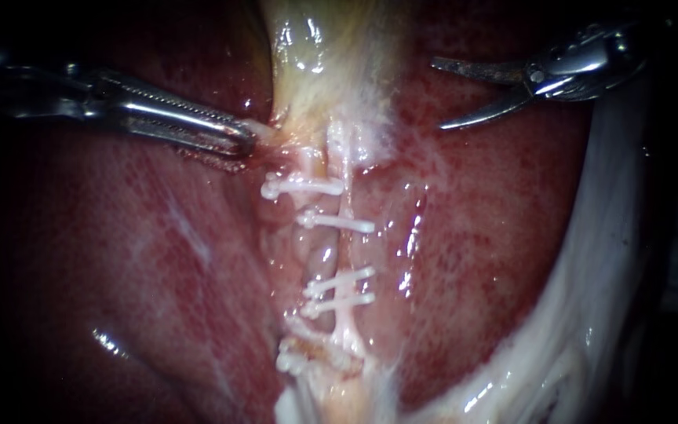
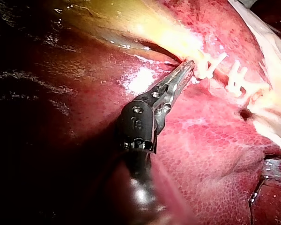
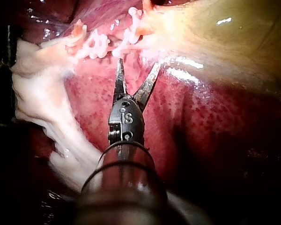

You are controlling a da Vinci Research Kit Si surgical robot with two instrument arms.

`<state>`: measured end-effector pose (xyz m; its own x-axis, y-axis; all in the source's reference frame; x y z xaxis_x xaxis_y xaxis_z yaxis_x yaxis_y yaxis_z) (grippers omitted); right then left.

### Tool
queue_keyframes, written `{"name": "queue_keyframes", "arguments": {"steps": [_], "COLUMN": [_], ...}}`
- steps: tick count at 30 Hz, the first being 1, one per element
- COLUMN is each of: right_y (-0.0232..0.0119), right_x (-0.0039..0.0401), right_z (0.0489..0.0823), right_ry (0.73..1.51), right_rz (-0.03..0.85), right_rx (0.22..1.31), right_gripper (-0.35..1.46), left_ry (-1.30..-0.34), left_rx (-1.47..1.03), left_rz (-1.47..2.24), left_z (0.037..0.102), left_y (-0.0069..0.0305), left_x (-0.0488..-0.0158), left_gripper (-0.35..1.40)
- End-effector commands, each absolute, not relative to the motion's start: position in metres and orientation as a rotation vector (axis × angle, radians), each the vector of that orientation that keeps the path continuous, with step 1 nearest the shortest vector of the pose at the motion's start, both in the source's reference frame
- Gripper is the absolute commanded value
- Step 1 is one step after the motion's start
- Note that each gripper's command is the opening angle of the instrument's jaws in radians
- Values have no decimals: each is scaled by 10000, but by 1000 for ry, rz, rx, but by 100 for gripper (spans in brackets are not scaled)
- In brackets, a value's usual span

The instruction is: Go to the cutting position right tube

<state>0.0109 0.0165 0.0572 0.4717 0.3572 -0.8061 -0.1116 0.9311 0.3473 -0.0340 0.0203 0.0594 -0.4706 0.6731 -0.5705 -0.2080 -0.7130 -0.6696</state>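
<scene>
At the upper right of the endoscope view, my right instrument hung over the liver, its blades parted and holding nothing, well apart from the right tube. I judged the approach barely begun, with the blades not yet astride the tube. The tube ran pale and thin down the middle, crossed by white clips above and below a bare stretch. My left instrument had its jaws clenched on the gallbladder at its neck.
</scene>
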Motion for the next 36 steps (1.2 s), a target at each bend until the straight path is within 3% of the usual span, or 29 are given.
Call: {"name": "queue_keyframes", "arguments": {"steps": [1,7,13,22,29,36], "right_y": [165,166,162,115,57,25], "right_x": [109,110,113,129,145,174], "right_z": [571,571,570,568,602,637], "right_ry": [1043,1046,1062,973,855,829], "right_rz": [290,288,272,312,330,342], "right_rx": [261,266,292,576,798,943], "right_gripper": [131,131,136,136,138,138], "left_ry": [-714,-641,-617,-615,-616,-617], "left_rx": [-1179,-1253,-1261,-1261,-1261,-1262], "left_rz": [2193,2124,2126,2127,2127,2127], "left_z": [586,530,516,517,516,515], "left_y": [207,239,239,238,238,238], "left_x": [-335,-303,-297,-296,-295,-294], "left_gripper": [-35,-35,-35,-35,-35,-35]}}
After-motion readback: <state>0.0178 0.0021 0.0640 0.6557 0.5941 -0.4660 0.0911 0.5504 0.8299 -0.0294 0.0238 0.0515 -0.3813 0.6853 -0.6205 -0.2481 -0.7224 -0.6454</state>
